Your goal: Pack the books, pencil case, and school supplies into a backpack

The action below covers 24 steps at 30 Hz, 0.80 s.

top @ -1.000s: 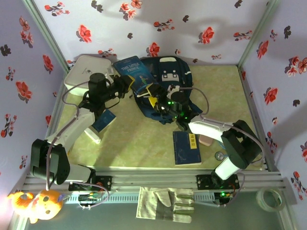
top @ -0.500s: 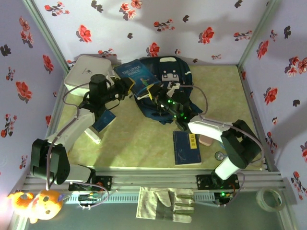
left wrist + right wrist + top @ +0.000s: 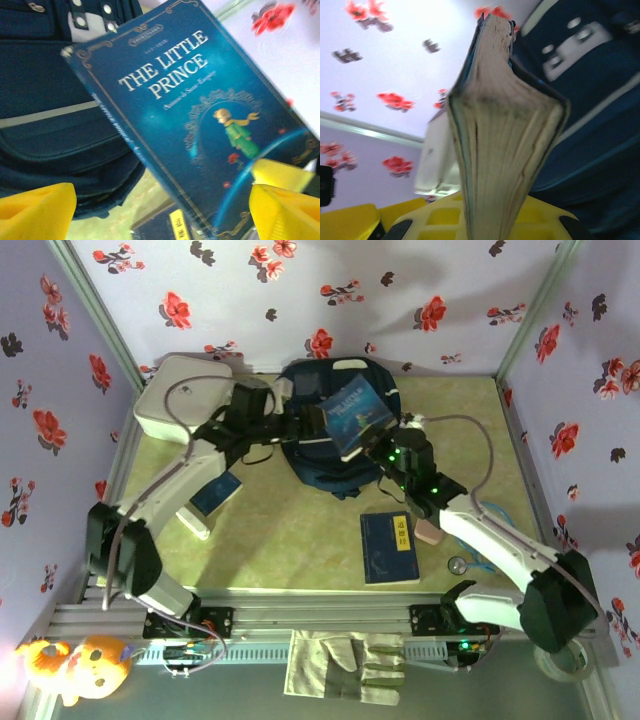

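Little Prince book [image 3: 355, 412]: you are looking at a thick blue hardcover with a gold-framed cover, a white title and a small figure in green with a yellow scarf. It is hanging tilted in the air over the backpack [image 3: 320, 468], clear of the bench [image 3: 290, 540].
Page edge: in the right wrist view the book [image 3: 495, 130] is showing edge-on, with its pages yellowed and fanning a little.
Right gripper [image 3: 378, 438]: it is clamping the book by its lower edge, with the yellow fingers [image 3: 435, 217] pressing on both covers.
Left gripper [image 3: 308, 425]: its jaws are standing wide just beside the book's left edge. In its own view the cover [image 3: 200, 125] is lying past the yellow fingers [image 3: 37, 210]. You cannot tell whether the finger at the lower right of that view is touching the book's corner.
Backpack: navy with a pale stripe [image 3: 45, 114], it is lying at the back of the bench.
Dark navy book [image 3: 390, 548]: it is lying flat on the bench beside the right arm.
Smaller book [image 3: 215, 493]: it is lying flat under the left arm.
Pencil case [image 3: 430, 532]: pale pink, it is sitting just beside the dark navy book, partly covered by the right arm.
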Tool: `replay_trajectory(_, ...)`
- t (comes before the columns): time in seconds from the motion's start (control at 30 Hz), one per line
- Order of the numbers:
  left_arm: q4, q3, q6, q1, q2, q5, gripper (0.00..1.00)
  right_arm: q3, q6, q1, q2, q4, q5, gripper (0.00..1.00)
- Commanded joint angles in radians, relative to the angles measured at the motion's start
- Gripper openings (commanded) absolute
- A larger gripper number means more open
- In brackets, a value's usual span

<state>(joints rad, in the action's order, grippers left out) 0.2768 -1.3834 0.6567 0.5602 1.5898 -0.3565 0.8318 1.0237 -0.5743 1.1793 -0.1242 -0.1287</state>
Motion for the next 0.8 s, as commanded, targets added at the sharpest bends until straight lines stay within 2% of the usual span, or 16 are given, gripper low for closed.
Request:
replay_trajectory(0.0,0.134,-0.115,-0.250,0.033,0.127,0.052,0.90,-0.008,-0.097,0.066,-0.085,0.129,-0.064,0.11)
replay_trajectory(0.2,0.220,-0.300,-0.610,0.089,0.325,0.108,0.87,-0.043,-0.137,0.189,-0.204,0.277,-0.036,0.11)
replay_trajectory(0.33,0.313,-0.437,-0.825,0.106,0.467,0.134,0.80,-0.076,-0.140,0.218,-0.256,0.311,-0.011,0.11)
replay_trajectory(0.53,0.408,-0.592,-0.992,0.113,0.629,0.191,0.71,-0.114,-0.112,0.231,-0.304,0.339,-0.003,0.11)
replay_trajectory(0.77,0.464,-0.658,-1.160,0.148,0.717,0.289,0.60,-0.158,-0.060,0.230,-0.343,0.336,0.008,0.11)
